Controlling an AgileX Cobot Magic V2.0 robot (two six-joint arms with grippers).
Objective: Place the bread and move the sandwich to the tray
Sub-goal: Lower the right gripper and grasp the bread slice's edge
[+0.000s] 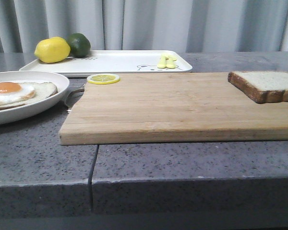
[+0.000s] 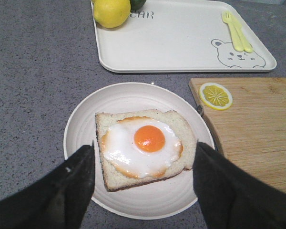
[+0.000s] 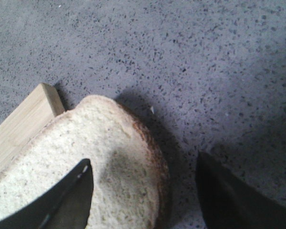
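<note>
The bread (image 1: 269,84) lies at the right end of the wooden cutting board (image 1: 173,105), its crusted edge hanging past the board's corner (image 3: 19,124). My right gripper (image 3: 144,160) is open just above the slice (image 3: 100,143), one finger over the crumb, the other over the counter. The sandwich (image 1: 19,91), one slice topped with a fried egg, rests on the round white plate (image 1: 43,79) at the left. My left gripper (image 2: 144,147) hangs open above it, fingers either side of the slice (image 2: 178,126). The white tray (image 1: 125,61) sits behind. Neither gripper shows in the front view.
A lemon (image 1: 52,50) and an avocado (image 1: 79,44) occupy the tray's far left corner, yellow cutlery (image 1: 166,61) its right side by the bear drawing (image 2: 236,55). A lemon slice (image 1: 103,78) lies on the board's back left corner. A counter seam (image 1: 93,165) runs near the front.
</note>
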